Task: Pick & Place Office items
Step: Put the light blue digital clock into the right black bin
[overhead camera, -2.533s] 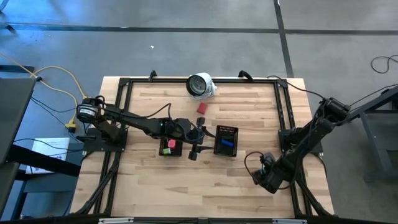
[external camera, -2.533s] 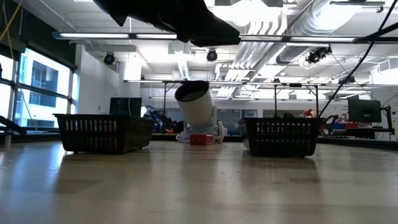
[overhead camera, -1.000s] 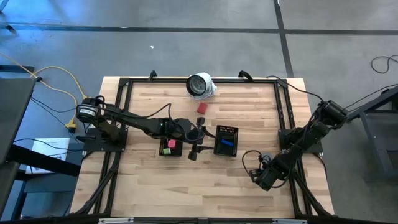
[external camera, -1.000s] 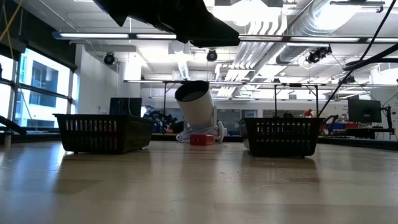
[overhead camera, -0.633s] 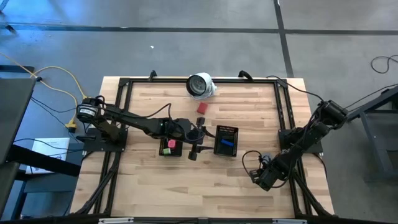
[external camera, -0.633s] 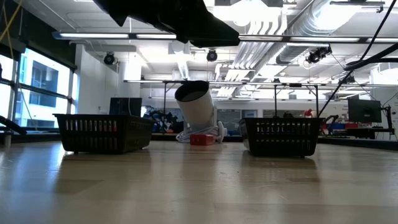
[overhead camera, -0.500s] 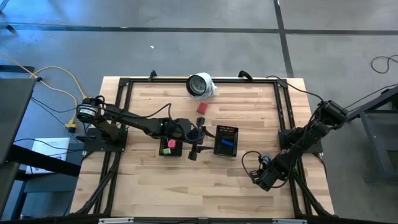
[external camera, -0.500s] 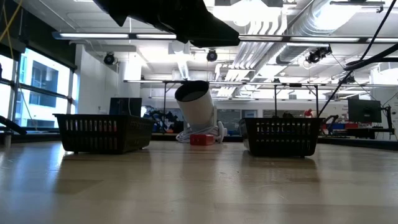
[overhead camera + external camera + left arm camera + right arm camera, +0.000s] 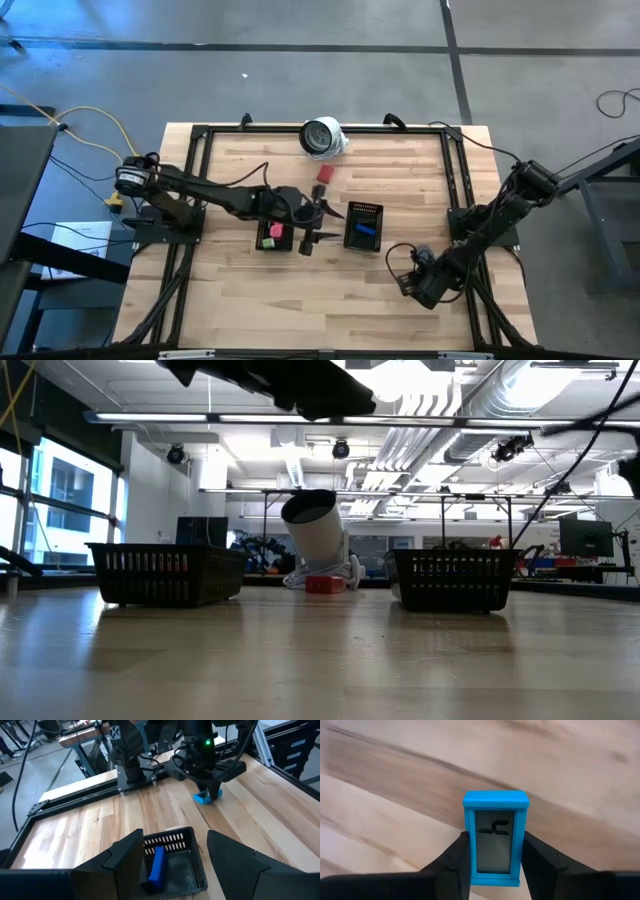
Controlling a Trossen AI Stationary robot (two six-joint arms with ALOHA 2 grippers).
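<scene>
- Where the right gripper (image 9: 492, 857) works near the table's (image 9: 300, 290) front-right corner, its fingers clamp a blue piece (image 9: 495, 836), hidden from above.
- Left gripper (image 9: 172, 857) hovers, fingers parted, empty, between the trays; right tray (image 9: 192, 870) holds a blue bar (image 9: 157, 865).

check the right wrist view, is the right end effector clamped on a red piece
No, the right end effector has its fingers pressed against the sides of a blue piece just off the table.

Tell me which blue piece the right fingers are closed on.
The light blue framed piece just over the bare table, gripped between the right fingers. The other blue piece, a darker bar, lies inside the right tray, untouched.
</scene>
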